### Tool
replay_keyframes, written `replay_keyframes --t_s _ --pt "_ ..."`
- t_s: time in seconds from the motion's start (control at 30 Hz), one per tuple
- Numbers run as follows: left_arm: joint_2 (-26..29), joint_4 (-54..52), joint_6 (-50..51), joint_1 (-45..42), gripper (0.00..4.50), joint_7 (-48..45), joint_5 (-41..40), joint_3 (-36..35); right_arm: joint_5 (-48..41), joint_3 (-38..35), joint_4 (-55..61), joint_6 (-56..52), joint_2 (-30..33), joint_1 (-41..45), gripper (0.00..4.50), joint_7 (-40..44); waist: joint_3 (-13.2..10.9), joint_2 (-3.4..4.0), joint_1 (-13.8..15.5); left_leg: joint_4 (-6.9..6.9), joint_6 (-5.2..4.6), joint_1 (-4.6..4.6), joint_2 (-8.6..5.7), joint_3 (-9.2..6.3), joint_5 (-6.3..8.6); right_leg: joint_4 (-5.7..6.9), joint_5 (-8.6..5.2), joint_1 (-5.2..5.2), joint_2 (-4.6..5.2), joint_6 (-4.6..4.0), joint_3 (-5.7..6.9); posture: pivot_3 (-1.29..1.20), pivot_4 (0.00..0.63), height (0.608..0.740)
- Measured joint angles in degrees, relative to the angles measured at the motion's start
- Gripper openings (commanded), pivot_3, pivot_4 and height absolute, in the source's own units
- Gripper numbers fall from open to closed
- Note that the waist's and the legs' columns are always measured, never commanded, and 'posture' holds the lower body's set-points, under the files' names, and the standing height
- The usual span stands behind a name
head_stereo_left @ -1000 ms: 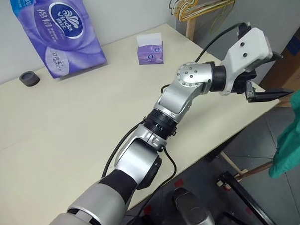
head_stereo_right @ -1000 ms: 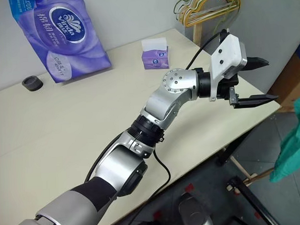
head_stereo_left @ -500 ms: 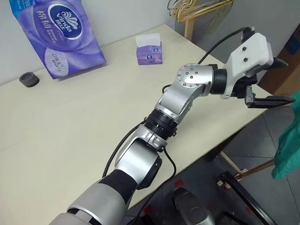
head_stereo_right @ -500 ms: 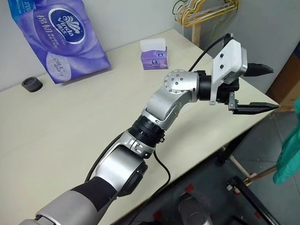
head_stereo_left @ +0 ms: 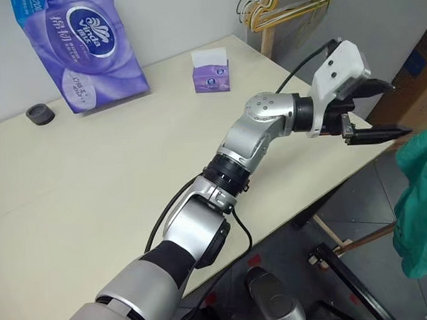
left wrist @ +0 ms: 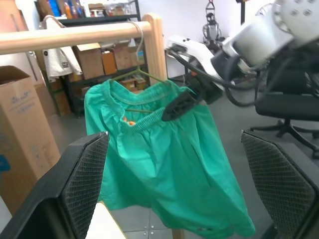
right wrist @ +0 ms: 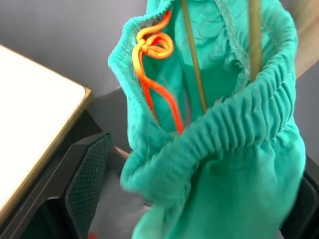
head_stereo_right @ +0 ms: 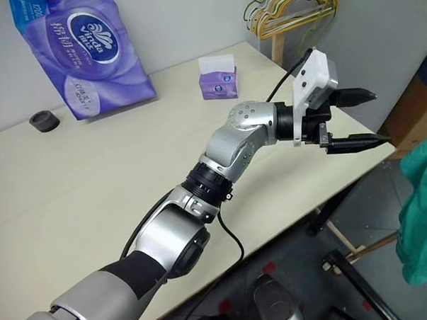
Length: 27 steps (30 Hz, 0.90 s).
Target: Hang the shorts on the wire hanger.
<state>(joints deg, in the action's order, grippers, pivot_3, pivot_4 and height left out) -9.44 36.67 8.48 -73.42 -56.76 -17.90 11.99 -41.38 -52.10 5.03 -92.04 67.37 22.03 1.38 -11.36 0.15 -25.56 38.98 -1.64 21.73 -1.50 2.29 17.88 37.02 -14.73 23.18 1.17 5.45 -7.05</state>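
Cream table [head_stereo_left: 94,179]: purple toilet-paper pack [head_stereo_left: 77,49] at back by wall, small purple tissue box [head_stereo_left: 211,69] near far corner, dark round cap [head_stereo_left: 38,114] beside pack. Bunch of yellow-green hangers [head_stereo_left: 281,7] beyond corner. Cardboard box [left wrist: 20,144], black office chair [left wrist: 294,107], storage shelves [left wrist: 94,55] in background.

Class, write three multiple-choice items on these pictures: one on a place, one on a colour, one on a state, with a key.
1. Where do the teal-green fabric shorts hang?
A. On the thin wire hanger on the wooden rail
B. Flat on the cream table
C. Over the tissue pack

2. What colour is the shorts' drawstring?
A. Blue
B. Orange-red
C. White

3. How is the left gripper?
A. Shut on the shorts
B. Shut, empty
C. Open, empty

Key: 1 A, the hook sits over the rail. 2 B, it is knotted inside the waistband. 3 C, its fingers stand apart, short of the cloth.
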Motion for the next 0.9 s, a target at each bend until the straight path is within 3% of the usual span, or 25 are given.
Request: replay_keyframes --t_s 0.27,0.4,0.63,0.77,0.9 --pt "0.0 0.4 0.0 -0.4 4.5 3.2 0.0 -1.4 -0.2 10.8 15.2 7.9 5.4 1.7 4.48 10.0 0.2 0.26 0.3 0.04 -0.01 -0.01 0.0 -0.02 -0.01 0.02 0.04 0.0 0.0 0.07 0.02 -0.38 0.123 0.74" --pt "1.3 -1.7 0.6 0.2 4.5 7.0 0.6 -2.9 -0.3 17.9 19.9 15.9 3.8 3.1 4.48 15.1 0.3 0.25 0.8 0.05 -0.01 0.01 0.0 -0.05 -0.01 0.02 0.06 0.0 0.02 0.07 0.03 -0.31 0.109 0.74" --pt "14.4 -17.9 10.0 18.3 4.5 20.5 6.5 -5.9 6.4 37.5 26.3 34.9 -14.3 3.7 4.48 15.3 1.4 0.2 3.0 0.25 0.13 -0.13 0.03 -0.29 -0.09 0.71 0.33 0.18 0.05 -0.28 0.15 -0.18 0.092 0.74" --pt "19.9 -26.4 15.0 30.6 4.5 32.1 12.1 -9.0 14.8 47.7 22.6 48.3 -27.3 3.1 4.48 13.9 2.0 -0.28 7.1 0.96 0.34 0.3 0.14 -0.65 -0.21 1.15 0.37 0.62 0.22 -0.35 0.3 -0.09 0.085 0.74" --pt "23.2 -28.7 19.1 37.6 4.5 41.4 15.5 -14.5 20.7 54.4 17.6 57.7 -32.7 1.0 4.48 15.6 2.2 -0.72 12.6 1.16 0.34 0.64 0.03 -0.74 -0.22 1.54 0.43 0.99 0.43 -0.46 0.61 -0.05 0.083 0.74"
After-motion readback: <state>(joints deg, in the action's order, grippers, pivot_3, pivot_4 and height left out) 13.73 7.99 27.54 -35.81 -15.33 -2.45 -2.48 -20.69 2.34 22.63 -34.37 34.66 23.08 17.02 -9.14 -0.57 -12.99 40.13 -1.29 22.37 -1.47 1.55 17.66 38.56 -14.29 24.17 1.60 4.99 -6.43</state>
